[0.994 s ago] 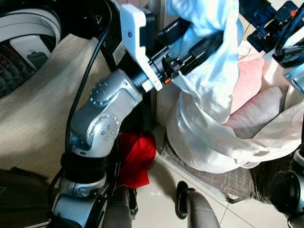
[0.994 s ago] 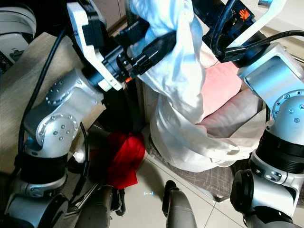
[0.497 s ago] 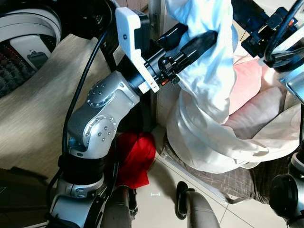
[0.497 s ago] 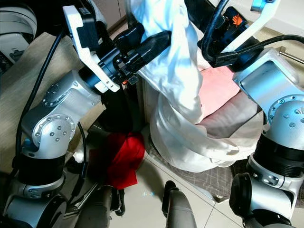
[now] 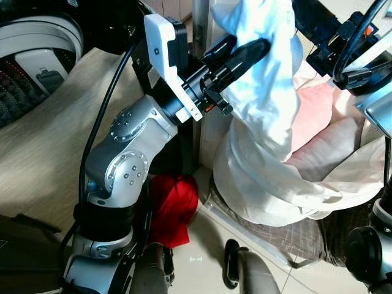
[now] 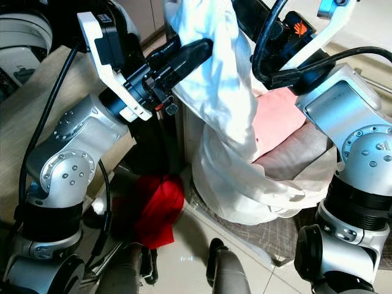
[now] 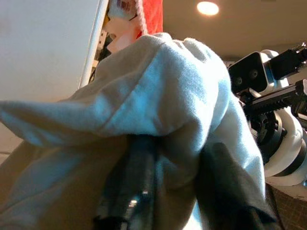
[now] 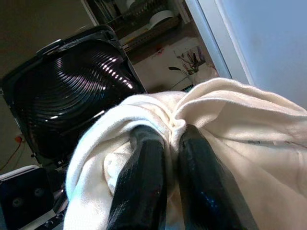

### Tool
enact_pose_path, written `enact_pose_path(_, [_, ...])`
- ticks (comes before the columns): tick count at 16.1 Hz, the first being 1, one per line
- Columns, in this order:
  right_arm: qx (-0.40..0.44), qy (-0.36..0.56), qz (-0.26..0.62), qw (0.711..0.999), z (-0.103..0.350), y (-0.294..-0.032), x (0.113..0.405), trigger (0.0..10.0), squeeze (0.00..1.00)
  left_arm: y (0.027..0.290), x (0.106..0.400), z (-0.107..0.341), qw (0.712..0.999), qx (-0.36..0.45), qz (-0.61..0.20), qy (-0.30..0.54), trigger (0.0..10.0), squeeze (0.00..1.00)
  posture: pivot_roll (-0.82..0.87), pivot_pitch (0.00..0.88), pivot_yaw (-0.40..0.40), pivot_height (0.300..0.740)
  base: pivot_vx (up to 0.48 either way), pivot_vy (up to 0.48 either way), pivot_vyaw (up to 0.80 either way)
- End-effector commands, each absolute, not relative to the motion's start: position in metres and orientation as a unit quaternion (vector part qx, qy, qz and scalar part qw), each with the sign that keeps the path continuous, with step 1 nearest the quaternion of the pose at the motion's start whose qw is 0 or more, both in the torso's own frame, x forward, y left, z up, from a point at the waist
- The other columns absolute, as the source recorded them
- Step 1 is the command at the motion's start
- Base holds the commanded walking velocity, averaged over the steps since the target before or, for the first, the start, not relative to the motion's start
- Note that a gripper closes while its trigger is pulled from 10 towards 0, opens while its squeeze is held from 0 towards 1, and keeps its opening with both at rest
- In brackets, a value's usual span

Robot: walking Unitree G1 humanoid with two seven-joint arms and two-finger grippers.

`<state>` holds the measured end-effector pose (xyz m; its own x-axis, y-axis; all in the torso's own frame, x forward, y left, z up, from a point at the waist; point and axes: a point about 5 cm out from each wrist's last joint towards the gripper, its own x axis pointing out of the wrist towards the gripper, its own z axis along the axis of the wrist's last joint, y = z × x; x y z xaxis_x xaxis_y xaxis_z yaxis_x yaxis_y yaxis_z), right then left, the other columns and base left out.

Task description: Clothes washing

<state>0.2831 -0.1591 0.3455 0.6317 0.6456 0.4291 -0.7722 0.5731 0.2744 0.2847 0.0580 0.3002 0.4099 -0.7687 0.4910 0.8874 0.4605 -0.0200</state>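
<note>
The right hand pinches the white garment (image 5: 269, 116), the left hand's fingers still partly open around it. It hangs above the tiled floor (image 5: 202, 254), a red cloth (image 5: 174, 205) lying left of it.

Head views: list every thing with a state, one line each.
White garment: lifted, lower end still in the basket.
Left tool: partly open around the garment.
Right tool: shut on the garment.
Basket: holds pink laundry.
Red cloth: crumpled on the floor.
Washer: lid open.
</note>
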Motion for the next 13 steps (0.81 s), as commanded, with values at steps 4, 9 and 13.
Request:
enact_pose_path(4, [0.218, -0.149, 0.416, 0.87, 0.3469, -0.1563, 0.2774, 0.0, 0.0, 0.0586, 0.2787, 0.3061, 0.822, -0.136, -0.503, -0.23, 0.0, 0.0, -0.05, 0.185, 0.01, 0.74, 0.0, 0.0, 0.0])
enact_pose_path(9, [0.218, -0.149, 0.416, 0.87, 0.3469, -0.1563, 0.2774, 0.0, 0.0, 0.0586, 0.2787, 0.3061, 0.822, -0.136, -0.503, -0.23, 0.0, 0.0, -0.05, 0.185, 0.01, 0.74, 0.0, 0.0, 0.0])
enact_pose_path(13, [0.218, -0.149, 0.416, 0.87, 0.3469, -0.1563, 0.2774, 0.0, 0.0, 0.0586, 0.2787, 0.3061, 0.822, -0.136, -0.503, -0.23, 0.0, 0.0, -0.05, 0.185, 0.01, 0.74, 0.0, 0.0, 0.0])
